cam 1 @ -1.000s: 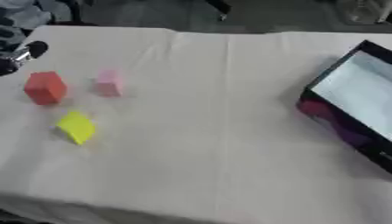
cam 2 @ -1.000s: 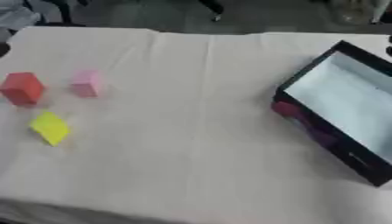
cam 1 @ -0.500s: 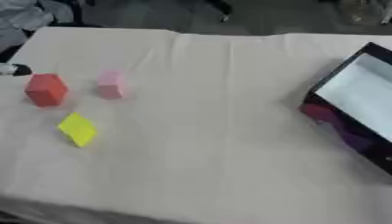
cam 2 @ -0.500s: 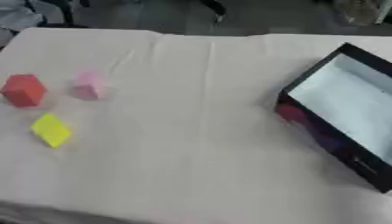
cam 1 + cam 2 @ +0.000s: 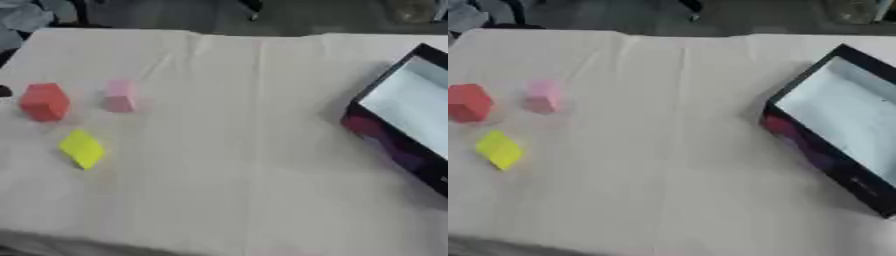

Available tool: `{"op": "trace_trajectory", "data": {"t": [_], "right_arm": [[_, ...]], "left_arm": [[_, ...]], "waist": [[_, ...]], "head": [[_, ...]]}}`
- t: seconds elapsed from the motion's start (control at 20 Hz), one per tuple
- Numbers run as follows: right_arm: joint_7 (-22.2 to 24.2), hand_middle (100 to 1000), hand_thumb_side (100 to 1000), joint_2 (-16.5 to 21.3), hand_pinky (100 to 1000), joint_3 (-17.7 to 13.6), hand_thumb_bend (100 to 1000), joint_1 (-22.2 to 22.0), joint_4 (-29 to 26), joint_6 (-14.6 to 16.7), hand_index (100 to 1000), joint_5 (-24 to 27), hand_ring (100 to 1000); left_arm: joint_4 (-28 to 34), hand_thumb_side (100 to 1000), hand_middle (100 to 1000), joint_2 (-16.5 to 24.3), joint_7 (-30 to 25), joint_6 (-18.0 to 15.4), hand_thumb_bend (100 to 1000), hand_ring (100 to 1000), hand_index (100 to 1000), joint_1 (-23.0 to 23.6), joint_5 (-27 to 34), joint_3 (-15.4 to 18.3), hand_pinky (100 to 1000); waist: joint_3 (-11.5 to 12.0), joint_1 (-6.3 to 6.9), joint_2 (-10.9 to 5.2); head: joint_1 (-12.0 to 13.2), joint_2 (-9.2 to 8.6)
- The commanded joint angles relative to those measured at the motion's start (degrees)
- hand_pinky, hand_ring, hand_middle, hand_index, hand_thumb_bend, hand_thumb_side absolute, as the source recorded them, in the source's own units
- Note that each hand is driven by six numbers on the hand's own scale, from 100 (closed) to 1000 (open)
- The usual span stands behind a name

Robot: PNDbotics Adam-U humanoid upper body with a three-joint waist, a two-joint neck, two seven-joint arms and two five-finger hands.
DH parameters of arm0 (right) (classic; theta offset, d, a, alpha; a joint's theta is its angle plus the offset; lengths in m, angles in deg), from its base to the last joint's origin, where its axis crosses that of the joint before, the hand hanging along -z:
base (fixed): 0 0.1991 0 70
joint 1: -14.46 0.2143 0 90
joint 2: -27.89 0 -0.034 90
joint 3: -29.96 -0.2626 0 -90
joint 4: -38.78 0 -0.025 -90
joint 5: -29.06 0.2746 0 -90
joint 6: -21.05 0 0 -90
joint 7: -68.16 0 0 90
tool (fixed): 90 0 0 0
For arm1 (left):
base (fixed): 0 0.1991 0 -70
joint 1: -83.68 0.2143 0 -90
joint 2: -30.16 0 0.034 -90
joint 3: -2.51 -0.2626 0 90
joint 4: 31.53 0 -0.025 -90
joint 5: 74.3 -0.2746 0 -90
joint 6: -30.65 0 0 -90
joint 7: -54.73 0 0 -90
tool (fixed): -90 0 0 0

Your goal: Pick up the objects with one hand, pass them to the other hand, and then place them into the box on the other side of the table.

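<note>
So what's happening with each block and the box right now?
red block: resting on the table's left side, not held.
pink block: resting on the cloth right of the red one, apart from it, not held.
yellow block: lying nearer than the other two, turned cornerwise, not held.
box: open, on the right side, nothing visible inside.
tablecloth: spread over the table, creased.

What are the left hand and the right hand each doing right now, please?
Left hand: only a small dark bit shows at the left edge beside the red block; state cannot be told.
Right hand: not in view.
</note>
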Motion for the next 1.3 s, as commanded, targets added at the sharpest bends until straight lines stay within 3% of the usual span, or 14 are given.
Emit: {"op": "trace_trajectory", "data": {"t": [0.05,0.35,0.65,1.3], "right_arm": [[0.3,934,789,2.0,927,0.0,100,0.7,-1.1,0.0,1000,-0.4,1000],[0.5,932,793,1.8,927,0.2,100,1.0,-1.2,-0.2,1000,-0.6,1000],[0.4,930,794,1.5,928,0.0,100,1.3,-1.3,-0.2,1000,-0.6,1000],[1.1,921,800,1.5,928,0.6,100,3.0,-1.7,-0.2,1000,-0.7,1000]], "left_arm": [[-4.2,100,780,2.4,-2.8,0.8,691,883,834,-2.3,-2.9,1.1,917],[-11.3,100,779,0.2,-8.3,-0.3,603,891,820,-5.6,-8.4,2.0,927],[-11.3,100,771,-2.5,-12.8,-1.6,593,884,806,-7.7,-14.1,5.0,926],[-13.6,100,787,-3.9,-10.5,-0.6,574,903,816,-8.8,-26.0,8.0,939]], "waist": [[-0.3,0.32,0.37],[-1.1,0.54,0.83],[-2.6,0.67,1.45],[-7.1,1.53,3.42]], "head": [[0.6,-0.43],[0.9,-0.68],[1.2,-1.28],[4.5,-2.84]]}}
